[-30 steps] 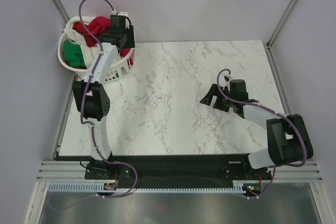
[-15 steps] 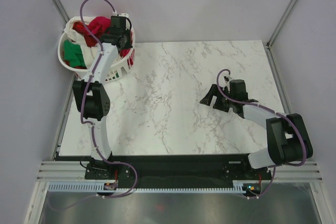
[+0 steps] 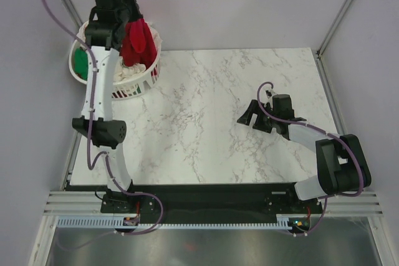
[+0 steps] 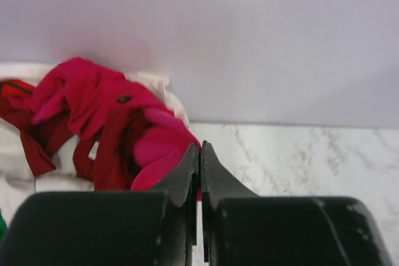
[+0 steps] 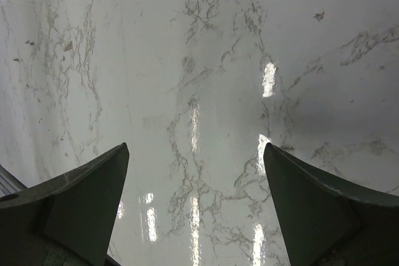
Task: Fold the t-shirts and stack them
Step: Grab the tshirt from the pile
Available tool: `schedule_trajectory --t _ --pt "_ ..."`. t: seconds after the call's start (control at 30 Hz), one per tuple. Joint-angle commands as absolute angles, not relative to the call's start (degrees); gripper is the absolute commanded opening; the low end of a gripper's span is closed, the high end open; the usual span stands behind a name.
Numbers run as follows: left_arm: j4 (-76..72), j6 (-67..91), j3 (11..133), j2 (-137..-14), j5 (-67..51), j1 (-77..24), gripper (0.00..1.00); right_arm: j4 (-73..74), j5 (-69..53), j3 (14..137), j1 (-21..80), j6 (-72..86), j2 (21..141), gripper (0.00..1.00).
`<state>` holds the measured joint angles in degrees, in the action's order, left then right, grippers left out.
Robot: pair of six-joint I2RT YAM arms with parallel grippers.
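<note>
- Top view: left gripper [image 3: 128, 18] clenched on a soft crimson-pink cloth t-shirt [image 3: 138, 42], which hangs above the white slotted plastic basket [image 3: 148, 78] at the marble table's [image 3: 206, 154] far-left corner, probably to clear the pile.
- Left wrist: fingers [image 4: 187, 172] pressed flush together, a detail hidden from above.
- Right wrist: right gripper [image 5: 196, 172] spread wide over the marble, holding nothing.

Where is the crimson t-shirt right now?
Top view, far-left corner: the crimson t-shirt hangs from the shut left gripper, over the white laundry basket.

basket [image 3: 140, 83] at far-left corner of table [image 3: 206, 129], t-shirt [image 3: 138, 40] hanging above
</note>
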<state>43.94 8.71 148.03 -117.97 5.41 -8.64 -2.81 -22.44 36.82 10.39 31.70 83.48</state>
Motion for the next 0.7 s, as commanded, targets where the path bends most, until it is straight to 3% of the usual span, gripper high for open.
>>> schedule_trajectory --t 0.0,0.07,0.17,0.3,0.43,0.67 --pt "23.7 15.1 150.2 -99.0 0.3 -8.7 0.02 -4.7 -23.6 38.8 10.6 31.1 83.8 0.98" --pt "15.3 17.0 145.8 -94.7 -3.6 -8.7 0.02 -5.2 -23.6 38.5 10.6 31.1 83.6 0.98" --pt "8.1 21.7 152.8 -93.7 -6.1 -8.7 0.02 -5.4 -24.0 38.5 10.7 30.9 82.8 0.98" --pt "-6.1 28.9 152.9 -92.0 -8.4 -8.7 0.02 -7.4 -24.7 37.4 10.7 30.7 80.6 0.98" --pt "-7.6 30.9 153.4 -91.8 -6.8 -8.7 0.02 -7.6 -24.6 37.1 10.8 30.1 78.8 0.98" --pt "-3.3 36.6 144.0 -91.9 -19.5 -8.7 0.04 -8.6 -25.6 37.0 12.0 29.5 75.8 0.98"
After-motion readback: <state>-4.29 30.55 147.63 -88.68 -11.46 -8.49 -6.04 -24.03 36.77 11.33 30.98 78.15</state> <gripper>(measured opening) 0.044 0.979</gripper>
